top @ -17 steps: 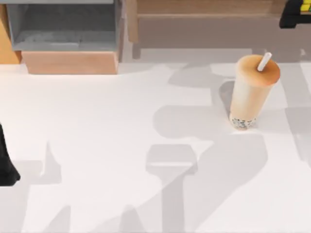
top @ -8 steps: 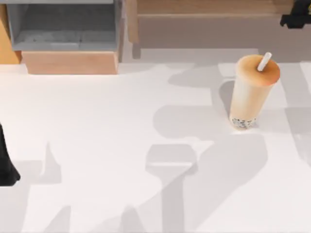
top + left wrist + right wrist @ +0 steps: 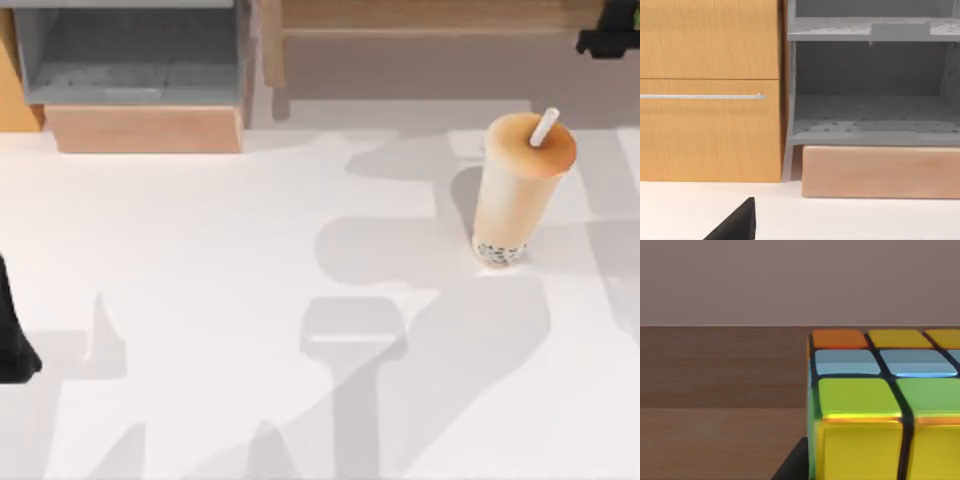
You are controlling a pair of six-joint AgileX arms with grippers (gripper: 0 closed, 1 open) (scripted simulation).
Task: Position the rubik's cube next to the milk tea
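The milk tea (image 3: 520, 190), a tall tapered cup of beige drink with dark pearls at its base and a white straw, stands upright on the white table at the right. The rubik's cube (image 3: 880, 410) looms very close in the right wrist view, with orange, yellow, pale blue and green squares, and a wooden surface behind it. A dark part of my right gripper (image 3: 790, 467) lies against its side. In the top view my right gripper (image 3: 612, 38) is at the far right back corner, over the wooden shelf. My left arm (image 3: 12, 340) is parked at the table's left edge.
A grey open shelf unit (image 3: 130, 60) with a wooden block (image 3: 145, 128) in front of it stands at the back left. A long wooden shelf (image 3: 420, 40) runs along the back. An orange wooden cabinet (image 3: 705, 95) with a metal handle is beside the grey unit.
My right gripper has shifted slightly to the right at the back corner. The yellow patch of the cube seen beside it earlier is now covered. The cup and left arm have not moved.
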